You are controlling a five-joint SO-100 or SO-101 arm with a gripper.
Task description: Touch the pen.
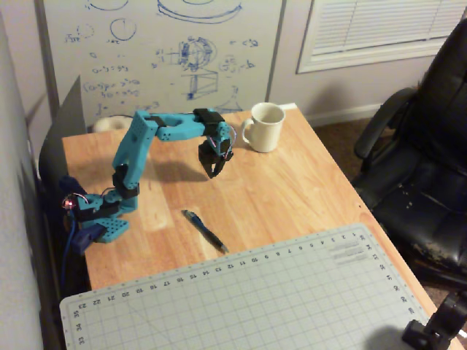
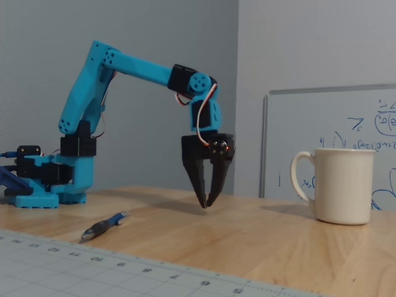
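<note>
The pen (image 1: pixel 205 230) is thin and dark with a bluish end. It lies flat on the wooden table in front of the arm's base, near the cutting mat's edge; in the low fixed view it (image 2: pixel 104 226) lies at the lower left. My gripper (image 1: pixel 213 173) points down with its black fingertips together, hovering just above the table. In the low fixed view the gripper (image 2: pixel 205 204) is to the right of the pen, clearly apart from it and holding nothing.
A white mug (image 1: pixel 263 127) stands on the table behind the gripper, at the right in the low view (image 2: pixel 340 185). A grey-green cutting mat (image 1: pixel 248 299) covers the table's front. A whiteboard (image 1: pixel 160 51) leans at the back. A black office chair (image 1: pixel 423 153) stands right of the table.
</note>
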